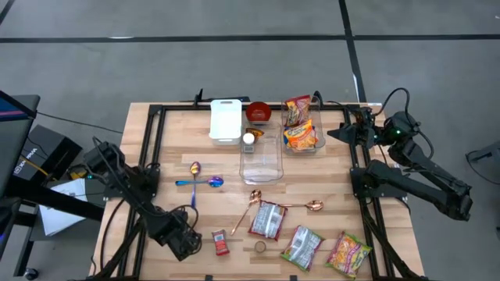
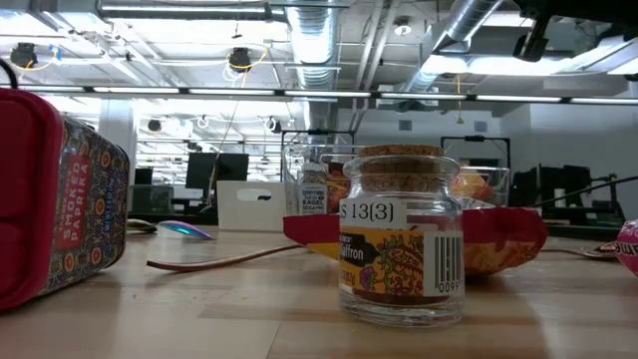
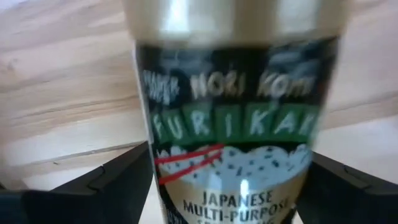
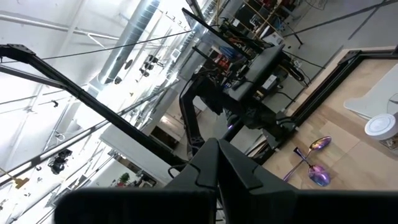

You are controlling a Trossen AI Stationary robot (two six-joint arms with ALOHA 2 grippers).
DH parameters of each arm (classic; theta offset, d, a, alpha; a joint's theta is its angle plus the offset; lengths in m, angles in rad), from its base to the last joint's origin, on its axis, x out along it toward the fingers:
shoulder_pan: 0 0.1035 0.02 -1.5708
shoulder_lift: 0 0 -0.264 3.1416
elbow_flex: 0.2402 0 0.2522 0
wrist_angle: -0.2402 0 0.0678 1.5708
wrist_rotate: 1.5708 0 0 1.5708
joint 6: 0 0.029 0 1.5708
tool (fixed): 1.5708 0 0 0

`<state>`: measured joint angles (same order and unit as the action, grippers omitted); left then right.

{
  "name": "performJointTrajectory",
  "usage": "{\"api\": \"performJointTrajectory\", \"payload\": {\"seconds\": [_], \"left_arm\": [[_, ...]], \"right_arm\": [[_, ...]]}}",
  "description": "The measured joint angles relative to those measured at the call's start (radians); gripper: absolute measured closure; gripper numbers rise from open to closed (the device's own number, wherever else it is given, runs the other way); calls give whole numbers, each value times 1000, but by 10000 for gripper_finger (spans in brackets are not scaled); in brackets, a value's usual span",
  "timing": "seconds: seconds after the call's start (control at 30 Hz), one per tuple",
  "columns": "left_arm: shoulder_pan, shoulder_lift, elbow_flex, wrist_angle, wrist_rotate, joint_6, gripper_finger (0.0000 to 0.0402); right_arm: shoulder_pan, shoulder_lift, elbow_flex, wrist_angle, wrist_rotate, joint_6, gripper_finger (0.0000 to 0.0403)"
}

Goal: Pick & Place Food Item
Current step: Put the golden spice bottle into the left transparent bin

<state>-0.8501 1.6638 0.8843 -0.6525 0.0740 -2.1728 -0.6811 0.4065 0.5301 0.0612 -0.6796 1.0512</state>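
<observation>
Straddling a furikake seasoning jar (image 3: 230, 118) at the near left part of the table (image 1: 156, 148), the left gripper (image 1: 186, 242) has its fingers (image 3: 106, 183) spread wide on either side of the jar, and no contact with the label is visible, so nothing is held yet. The jar's top edge and its base are cut off in the left wrist view, so how low on the body the fingers stand cannot be told. If they close too high, or off the jar's middle, the smooth round body could squirt sideways or tip. A small red-lidded tin (image 1: 220, 243) lies just beside the gripper and could get nudged. The right gripper (image 1: 341, 133) waits shut by the far right edge, beside the clear tub (image 1: 314, 144) of snack bags (image 1: 298, 125).
</observation>
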Motion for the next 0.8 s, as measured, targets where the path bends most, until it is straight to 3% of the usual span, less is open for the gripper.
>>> {"api": "performJointTrajectory", "payload": {"seconds": [0.17, 0.47, 0.8], "left_arm": [[-27, -8, -16, -4, -7, 99, 129], [-30, -93, -18, -106, -25, 290, 131], [59, -328, -17, -186, -141, 613, 131]], "right_arm": [[0, 0, 0, 0, 0, -3, 403], [0, 0, 0, 0, 8, -12, 403], [0, 40, 1, 167, -27, -88, 389]]}}
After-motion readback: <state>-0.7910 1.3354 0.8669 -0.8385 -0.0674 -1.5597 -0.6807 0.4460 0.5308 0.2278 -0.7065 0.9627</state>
